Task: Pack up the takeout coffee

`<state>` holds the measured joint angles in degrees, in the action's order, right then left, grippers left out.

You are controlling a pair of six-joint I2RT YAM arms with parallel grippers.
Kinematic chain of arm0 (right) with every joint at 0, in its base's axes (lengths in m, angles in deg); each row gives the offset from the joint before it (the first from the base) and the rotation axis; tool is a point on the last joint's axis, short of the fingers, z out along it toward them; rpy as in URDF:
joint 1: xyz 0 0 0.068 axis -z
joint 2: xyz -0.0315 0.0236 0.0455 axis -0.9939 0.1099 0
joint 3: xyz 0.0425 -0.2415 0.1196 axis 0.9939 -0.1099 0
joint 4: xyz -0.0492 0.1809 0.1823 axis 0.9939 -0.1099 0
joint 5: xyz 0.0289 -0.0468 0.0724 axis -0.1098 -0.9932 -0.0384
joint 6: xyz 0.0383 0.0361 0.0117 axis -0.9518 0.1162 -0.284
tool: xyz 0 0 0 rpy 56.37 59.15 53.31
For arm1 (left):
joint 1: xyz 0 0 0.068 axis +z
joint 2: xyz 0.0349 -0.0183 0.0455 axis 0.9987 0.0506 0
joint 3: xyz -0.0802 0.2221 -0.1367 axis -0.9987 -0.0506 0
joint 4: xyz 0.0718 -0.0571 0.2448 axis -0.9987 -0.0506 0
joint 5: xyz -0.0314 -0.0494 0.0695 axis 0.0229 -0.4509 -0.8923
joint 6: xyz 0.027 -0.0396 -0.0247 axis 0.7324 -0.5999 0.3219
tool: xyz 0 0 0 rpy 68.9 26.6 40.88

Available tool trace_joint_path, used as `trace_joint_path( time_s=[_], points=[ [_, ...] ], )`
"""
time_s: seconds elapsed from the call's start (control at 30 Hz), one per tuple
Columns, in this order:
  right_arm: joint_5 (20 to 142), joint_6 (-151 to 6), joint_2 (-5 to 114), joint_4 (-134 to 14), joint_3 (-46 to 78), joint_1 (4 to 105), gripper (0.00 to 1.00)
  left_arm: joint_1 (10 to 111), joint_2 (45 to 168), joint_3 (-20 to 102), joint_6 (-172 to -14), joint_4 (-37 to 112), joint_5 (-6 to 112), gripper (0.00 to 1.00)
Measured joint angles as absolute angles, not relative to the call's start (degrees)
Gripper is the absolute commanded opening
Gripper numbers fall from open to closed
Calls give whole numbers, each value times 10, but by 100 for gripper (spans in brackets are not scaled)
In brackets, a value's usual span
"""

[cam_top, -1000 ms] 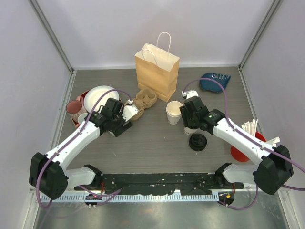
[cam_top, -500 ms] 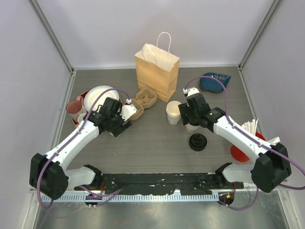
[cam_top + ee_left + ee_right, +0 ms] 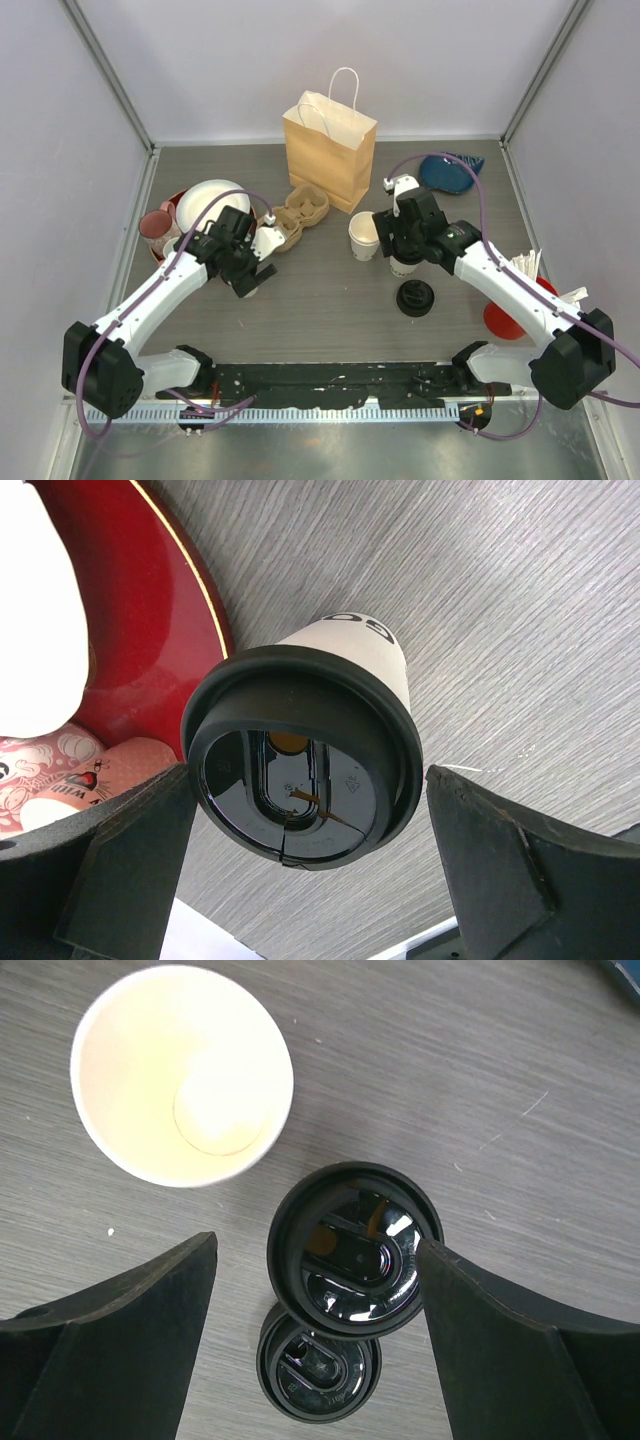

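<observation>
Left wrist: fingers (image 3: 120, 865) opened wider around cup (image 3: 345, 660).

From above, the grey wood-grain tabletop (image 3: 320, 300) lies bare from the centre toward 6 o'clock. At 12 o'clock a brown paper bag with white handles (image 3: 330, 150) blocks the back, a brown cardboard cup carrier (image 3: 303, 208) just before it. Toward 3 o'clock an open white paper cup (image 3: 365, 237), a black-lidded white paper cup (image 3: 352, 1250) and a stack of black plastic lids (image 3: 414, 298) crowd together. At 9 o'clock a dark red plate (image 3: 150, 610) stands just beside the other black-lidded cup (image 3: 300, 750).
</observation>
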<state>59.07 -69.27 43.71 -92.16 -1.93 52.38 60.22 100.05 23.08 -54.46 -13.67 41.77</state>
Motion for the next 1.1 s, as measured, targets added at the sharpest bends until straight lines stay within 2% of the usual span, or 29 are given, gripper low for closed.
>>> trace_joint_path(
  time_s=[0.2,0.33,0.5,0.7,0.87,0.97,1.0,1.1],
  points=[
    [611,-679,434,-927,4,524,85,602,1001,243,-546,-153,417,100],
    [638,-655,434,-934,41,524,84,602,1003,294,-554,-177,421,100],
    [689,-595,467,-921,174,524,84,602,1004,364,-569,-196,423,100],
    [763,-495,628,-900,410,524,84,622,1002,430,-598,-206,442,100],
    [800,-423,822,-950,613,527,81,640,999,438,-614,-205,457,100],
    [807,-390,919,-998,704,532,73,645,999,438,-617,-205,461,100],
    [807,-381,944,-1014,724,534,62,646,999,438,-617,-205,462,100],
    [804,-361,989,-1045,744,541,38,647,999,438,-616,-205,463,100]
  ],
)
